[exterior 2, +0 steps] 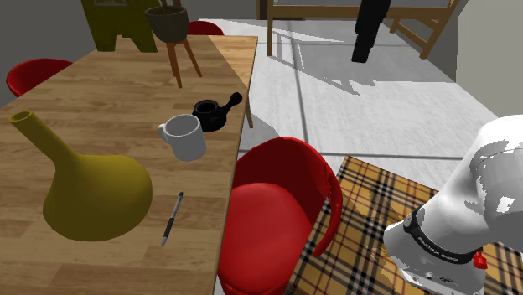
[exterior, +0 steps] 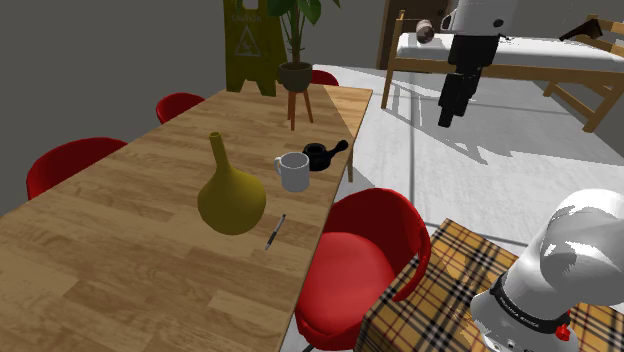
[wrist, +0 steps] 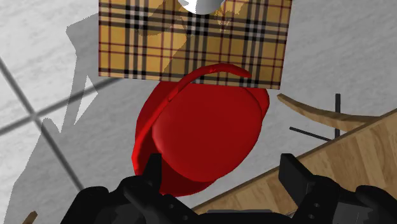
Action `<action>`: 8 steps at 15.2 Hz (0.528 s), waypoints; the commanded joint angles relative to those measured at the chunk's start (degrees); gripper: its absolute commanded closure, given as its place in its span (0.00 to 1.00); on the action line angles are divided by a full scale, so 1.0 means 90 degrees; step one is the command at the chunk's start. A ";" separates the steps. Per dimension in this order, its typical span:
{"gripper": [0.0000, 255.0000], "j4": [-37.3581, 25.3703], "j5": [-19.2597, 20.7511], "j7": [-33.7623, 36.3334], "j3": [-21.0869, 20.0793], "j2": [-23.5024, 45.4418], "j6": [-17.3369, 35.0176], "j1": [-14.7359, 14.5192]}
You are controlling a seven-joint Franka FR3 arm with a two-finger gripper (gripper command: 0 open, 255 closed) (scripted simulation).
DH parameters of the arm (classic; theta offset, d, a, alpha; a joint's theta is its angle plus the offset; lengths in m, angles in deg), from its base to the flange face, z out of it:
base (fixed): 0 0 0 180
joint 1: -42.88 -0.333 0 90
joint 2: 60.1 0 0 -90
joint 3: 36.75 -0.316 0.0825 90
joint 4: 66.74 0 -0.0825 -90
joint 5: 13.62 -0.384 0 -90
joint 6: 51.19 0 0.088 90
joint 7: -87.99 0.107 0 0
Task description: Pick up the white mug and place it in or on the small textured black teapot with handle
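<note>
The tool hangs wide and empty, well apart from the white mug. The black teapot stands just beside that mug.

**Free room and obstacles.** The air directly above the white mug and the black teapot is left open. The two stand just beside each other near the table's long edge, so little room is left between them. Toward the shoulder view's left, the mug is flanked by an olive vase with a tall neck. A pen lies flat by the edge. A red chair is set close against that edge. The gripper is shown high in free air over the grey floor.
</note>
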 commanded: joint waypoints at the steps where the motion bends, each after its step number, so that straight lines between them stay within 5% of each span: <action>1: 0.00 0.0000 0.0000 0.0000 0.0000 0.0000 0.0000 0.0000; 8: 0.00 -0.0090 -0.0118 0.0205 -0.0220 0.1284 0.1280 -0.0132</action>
